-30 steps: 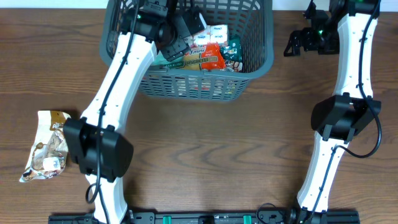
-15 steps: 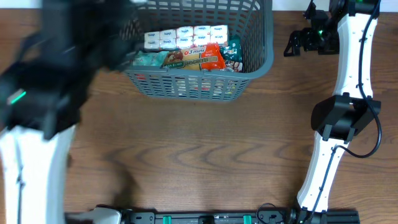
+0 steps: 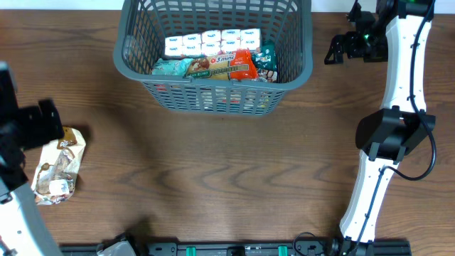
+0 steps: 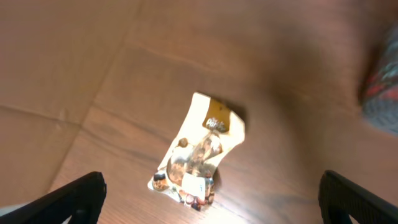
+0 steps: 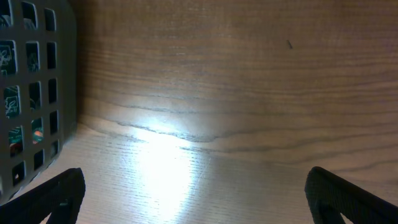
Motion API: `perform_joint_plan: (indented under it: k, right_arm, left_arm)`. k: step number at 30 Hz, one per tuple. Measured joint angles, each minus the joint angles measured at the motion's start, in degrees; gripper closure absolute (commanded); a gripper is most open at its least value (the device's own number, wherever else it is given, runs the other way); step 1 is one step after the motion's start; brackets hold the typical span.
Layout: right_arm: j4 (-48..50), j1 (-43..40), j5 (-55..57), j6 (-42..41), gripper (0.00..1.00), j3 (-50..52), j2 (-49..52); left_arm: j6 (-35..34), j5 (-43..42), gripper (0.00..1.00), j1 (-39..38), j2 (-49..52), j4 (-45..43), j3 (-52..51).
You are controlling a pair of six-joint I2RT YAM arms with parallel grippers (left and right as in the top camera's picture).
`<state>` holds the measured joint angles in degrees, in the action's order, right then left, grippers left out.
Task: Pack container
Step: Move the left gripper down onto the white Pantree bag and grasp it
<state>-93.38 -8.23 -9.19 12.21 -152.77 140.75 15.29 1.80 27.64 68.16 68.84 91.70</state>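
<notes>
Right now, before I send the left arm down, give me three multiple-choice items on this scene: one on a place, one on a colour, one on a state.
1. Where is the loose snack packet?
A) on the table, left of the basket
B) inside the basket
C) on the table, right of the basket

2. What colour is the basket?
A) red
B) dark grey-blue
C) white

3. How is the left tool?
A) open, holding nothing
B) shut on the packet
C) shut on the basket rim

Answers:
1 A: the overhead view shows it lying on bare wood near the left edge.
2 B: its lattice walls and rim look grey-blue.
3 A: the left wrist view shows its fingers wide apart, with the packet lying on the table below.
</notes>
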Motion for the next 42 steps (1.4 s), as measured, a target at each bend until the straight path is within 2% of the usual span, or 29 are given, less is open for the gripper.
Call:
perform_joint_plan:
  k: [5,9,11,23,34,39,42]
  right_arm:
    - [0.0,0.0,0.0,0.0,0.01,0.0,0.0]
    - [0.0,0.0,0.0,0.2,0.01,0.0,0.0]
    - [0.0,0.0,0.0,0.2,0.01,0.0,0.0]
    - [-0.2,0.0,0.0,0.3,0.01,0.0,0.0]
    - [-0.3,0.0,0.0,0.4,0.01,0.0,0.0]
    - [-0.7,0.0,0.0,0.4,0.01,0.0,0.0]
    - [-0.7,0.0,0.0,0.4,0.01,0.0,0.0]
  left_arm:
    - [3.6,-1.6,0.02,3.7,0.9,-12.3,-20.4]
    - [6.9,-1.9,0.01,4.2,5.9,-19.5,-31.4]
    - [7.9,-2.0,0.01,4.2,8.4,-20.7,-33.4]
    - [11.1,-1.2,0.01,4.5,22.3,-24.7,-33.9]
    - [11.8,0.3,0.01,11.1,28.8,-30.2,-33.9]
    - [12.1,-0.1,0.00,11.5,33.0,-31.8,-33.8]
    - [12.2,-0.9,0.16,11.5,33.7,-32.0,-33.6]
